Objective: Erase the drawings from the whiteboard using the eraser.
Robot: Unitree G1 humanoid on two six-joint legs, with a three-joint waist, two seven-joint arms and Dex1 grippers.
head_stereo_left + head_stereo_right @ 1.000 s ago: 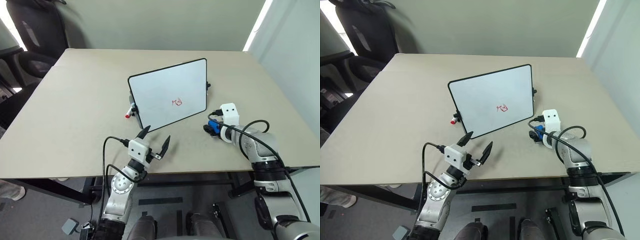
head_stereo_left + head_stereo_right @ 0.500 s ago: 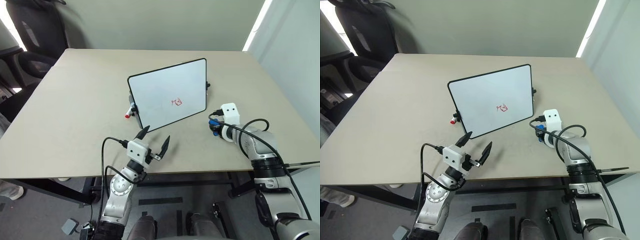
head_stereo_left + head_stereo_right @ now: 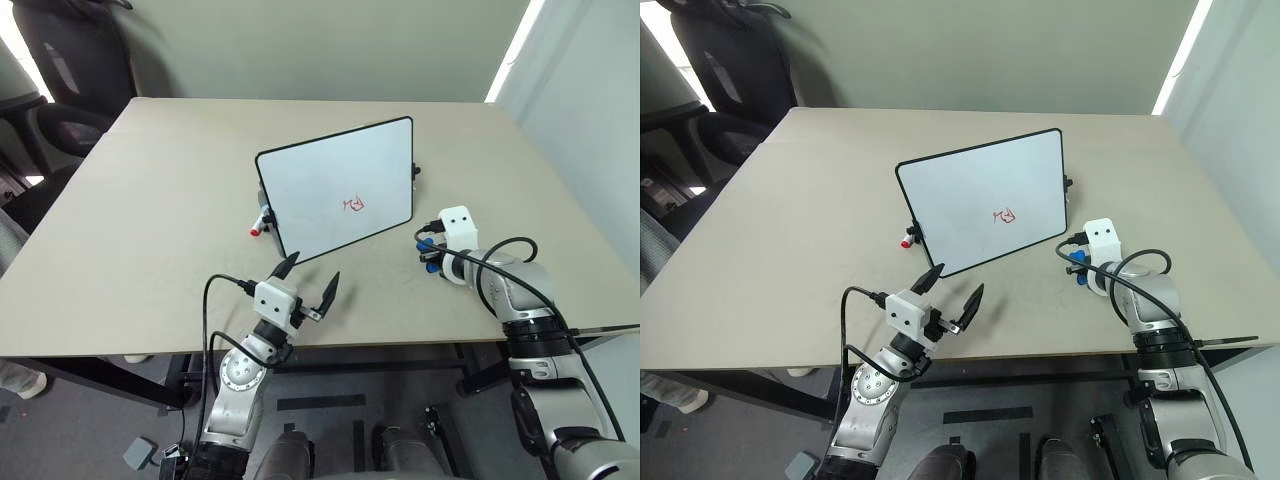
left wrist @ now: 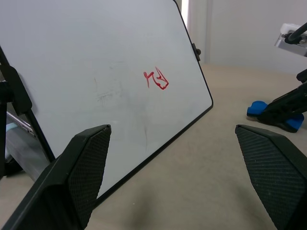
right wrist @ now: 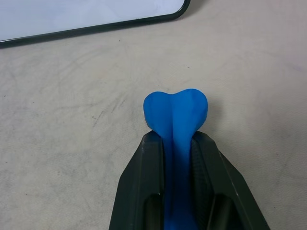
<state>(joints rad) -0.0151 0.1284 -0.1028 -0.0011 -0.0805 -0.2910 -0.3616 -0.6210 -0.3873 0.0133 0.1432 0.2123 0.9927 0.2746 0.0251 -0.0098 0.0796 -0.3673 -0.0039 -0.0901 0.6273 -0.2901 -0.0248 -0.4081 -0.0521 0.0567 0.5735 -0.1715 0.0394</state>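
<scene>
Right wrist view shows the right gripper (image 5: 175, 143) pinching the blue eraser (image 5: 176, 111) between its two black fingers, the soft block squeezed and bulging past the tips, low over the beige table (image 3: 150, 220). From the head cameras, that gripper sits just beside the lower right corner of the whiteboard (image 3: 335, 175), which stands tilted near the table's middle. The red drawings (image 3: 354, 204) remain on the board's lower right area. A red-capped marker (image 3: 258, 224) pokes out behind the board's left edge. The left gripper (image 3: 308, 281) hovers near the table's front edge, jaws spread wide, holding nothing.
</scene>
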